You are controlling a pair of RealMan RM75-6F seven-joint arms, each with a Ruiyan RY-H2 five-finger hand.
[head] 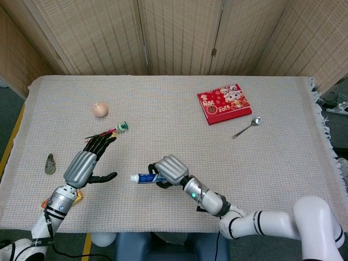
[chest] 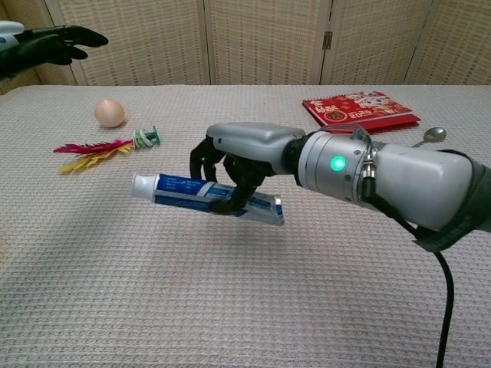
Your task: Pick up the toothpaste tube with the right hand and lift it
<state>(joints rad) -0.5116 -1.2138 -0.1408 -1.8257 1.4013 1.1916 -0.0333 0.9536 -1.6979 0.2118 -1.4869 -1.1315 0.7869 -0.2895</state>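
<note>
The toothpaste tube point(chest: 184, 190), blue and white with a white cap pointing left, hangs level above the cloth with its shadow beneath it. My right hand point(chest: 234, 165) grips it around the middle, fingers curled under it. In the head view the tube point(head: 142, 178) sticks out left of the right hand point(head: 171, 170) near the table's front. My left hand point(head: 89, 160) hovers open at the front left with fingers spread, and its dark fingers point(chest: 54, 42) show at the chest view's top left corner.
An egg point(head: 100, 110) and a feathered shuttlecock toy point(head: 114, 130) lie at the left. A red booklet point(head: 223, 103) and a spoon point(head: 249, 126) sit at the back right. A small grey object point(head: 50, 164) lies near the left edge.
</note>
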